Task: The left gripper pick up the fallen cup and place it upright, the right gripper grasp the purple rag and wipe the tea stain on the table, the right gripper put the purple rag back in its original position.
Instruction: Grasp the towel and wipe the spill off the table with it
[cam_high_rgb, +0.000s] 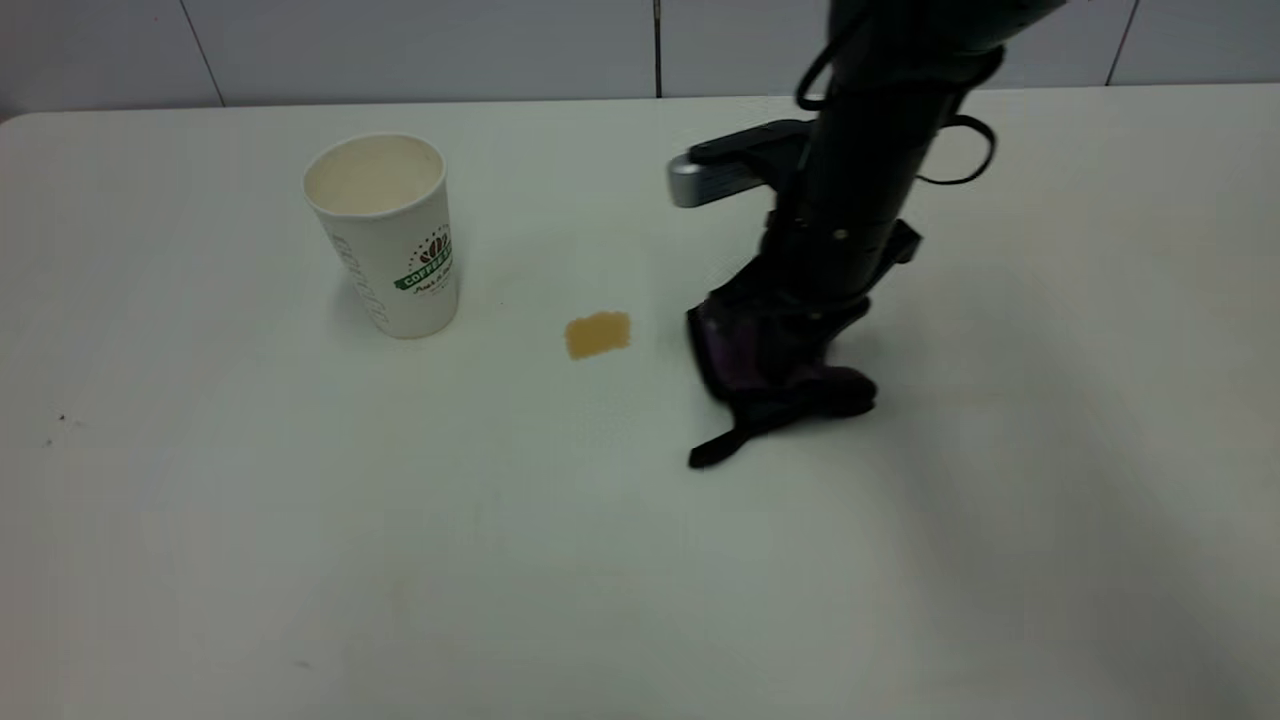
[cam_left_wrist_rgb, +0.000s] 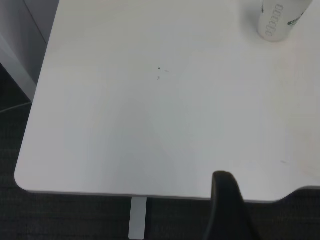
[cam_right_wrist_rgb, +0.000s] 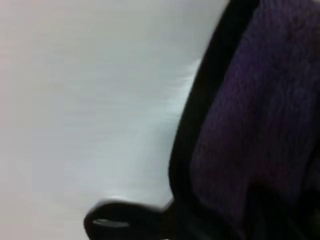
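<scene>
Cup (cam_high_rgb: 385, 235) standing upright; right gripper (cam_high_rgb: 790, 340) clenching purple rag (cam_high_rgb: 770, 375), needing to sweep toward nine o'clock onto tea stain (cam_high_rgb: 598, 334).

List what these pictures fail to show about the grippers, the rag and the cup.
- Right gripper: exterior view, its fingertips are buried in the purple rag, so the grip is unreadable; the right wrist view shows only blurred cloth and white table.
- Left gripper: absent from the exterior view; one dark finger shows in the left wrist view, the rest is cut off.
- Cup: its lettering is only partly readable.
</scene>
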